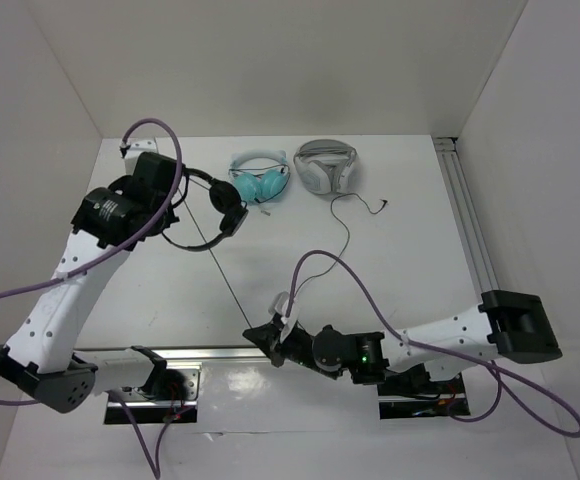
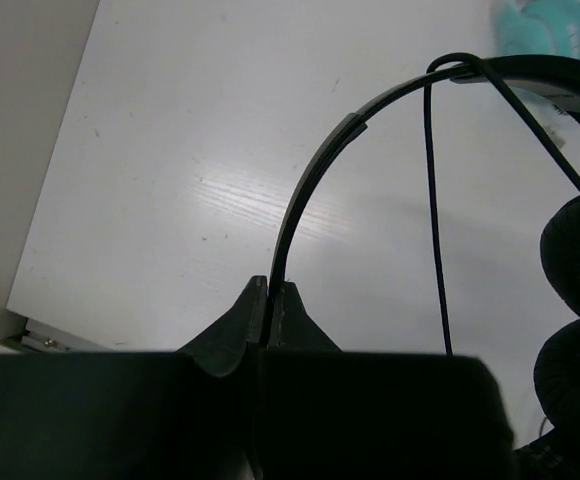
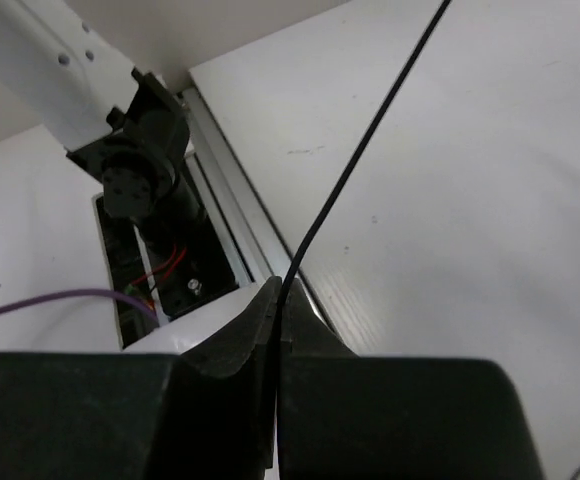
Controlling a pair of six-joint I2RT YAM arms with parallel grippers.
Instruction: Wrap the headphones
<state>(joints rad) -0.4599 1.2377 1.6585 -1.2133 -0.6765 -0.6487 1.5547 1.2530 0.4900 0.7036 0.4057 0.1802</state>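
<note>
1. Top external view: we see the black headphones (image 1: 208, 205) at the back left of the tabletop (image 1: 400, 280). They are just left of a pair of teal headphones (image 1: 260, 180), and white-and-grey headphones (image 1: 325, 165) come next along the back.
2. We see the left arm (image 1: 60, 290) reaching from the front corner to the black pair, with its wrist over their left side.
3. On the left wrist camera, the left fingers (image 2: 232, 335) are clenched on the thin headband (image 2: 315, 170). The band comes up out of the seam between them and arches away to the right.
4. The two round ear pads (image 2: 575, 250) sit at the right edge of that picture, one above the other and close together.
5. The headphones hang clear of the tabletop.
6. The thin black cable (image 2: 436, 220) crosses over the top of the headband. One strand drops straight down, and another slants off towards the ear pads.
7. From above, we follow the cable in a straight line from the headphones to the tip of the right arm (image 1: 440, 335), close to the metal rail (image 1: 210, 352) along the front edge.
8. On the right wrist camera, the right fingers (image 3: 245, 335) are clenched on the cable. It rises from between their tips and runs away to the upper right above the tabletop.
9. The loose end of the black cable runs on from the right fingers across the tabletop, to a plug near the white-and-grey headphones.
</note>
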